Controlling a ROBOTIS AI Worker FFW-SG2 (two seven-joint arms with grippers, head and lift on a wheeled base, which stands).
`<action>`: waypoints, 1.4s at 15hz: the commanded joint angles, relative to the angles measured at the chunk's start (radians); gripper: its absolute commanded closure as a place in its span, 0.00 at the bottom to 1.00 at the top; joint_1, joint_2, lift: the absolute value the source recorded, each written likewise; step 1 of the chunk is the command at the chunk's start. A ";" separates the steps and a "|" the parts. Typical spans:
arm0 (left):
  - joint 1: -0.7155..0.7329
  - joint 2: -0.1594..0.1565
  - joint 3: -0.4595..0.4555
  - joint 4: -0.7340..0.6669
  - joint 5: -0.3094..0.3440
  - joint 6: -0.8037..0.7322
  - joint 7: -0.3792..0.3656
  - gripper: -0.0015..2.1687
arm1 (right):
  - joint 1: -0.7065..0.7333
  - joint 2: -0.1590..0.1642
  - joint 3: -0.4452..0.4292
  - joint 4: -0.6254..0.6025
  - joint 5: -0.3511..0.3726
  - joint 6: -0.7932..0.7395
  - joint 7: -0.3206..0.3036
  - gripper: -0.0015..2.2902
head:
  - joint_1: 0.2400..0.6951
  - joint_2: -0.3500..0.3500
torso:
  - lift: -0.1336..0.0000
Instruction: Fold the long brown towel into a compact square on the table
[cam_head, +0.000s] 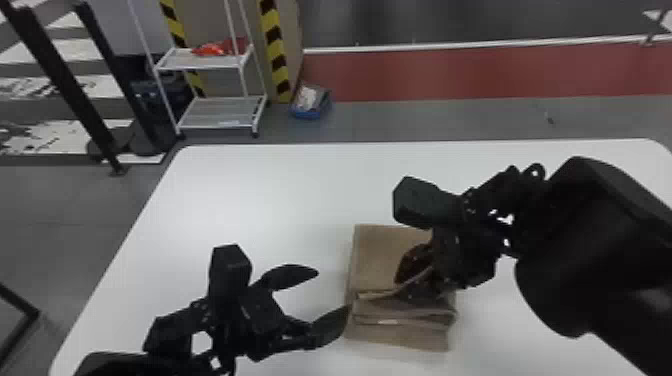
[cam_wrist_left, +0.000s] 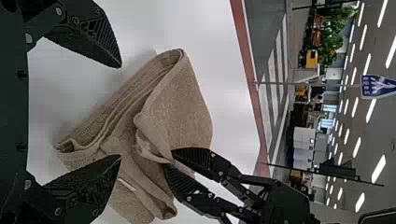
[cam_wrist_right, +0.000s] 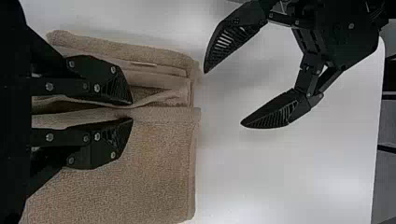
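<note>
Black and bulky, the robot's right arm lies nearest to the camera and comes in from the right side over the white, round-cornered tabletop. Its two-fingered black end effector is clenched on a fold of the brown terry towel, and it covers a portion of this cloth. The left end effector is released, its fingers spread wide; one fingertip stands just beside the towel's left edge, and whether it touches, I cannot tell.

Beyond the tabletop, on the left side, there is a white metal rack with an orange-red item on its upper shelf. Near to it, a blue box sits upon the floor.

The towel lies partly folded on the near part of the tabletop, right of its middle. Its long axis goes away from the robot. Folded bands run across it from left to right at the nearer part, while the farther part is flat.
</note>
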 joint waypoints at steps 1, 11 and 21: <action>-0.003 -0.003 0.002 0.002 0.004 0.000 0.000 0.11 | 0.001 0.013 -0.010 0.010 -0.076 0.020 0.001 0.21 | 1.00 0.68 | 0.07; -0.008 -0.003 0.097 -0.026 0.136 0.006 -0.003 0.10 | 0.139 0.139 -0.439 0.068 -0.312 0.045 -0.320 0.07 | 1.00 0.70 | 0.07; 0.132 -0.003 0.290 -0.101 0.550 -0.107 0.429 0.06 | 0.727 0.433 -0.628 -0.267 -0.252 -0.311 -0.992 0.05 | 1.00 0.76 | 0.07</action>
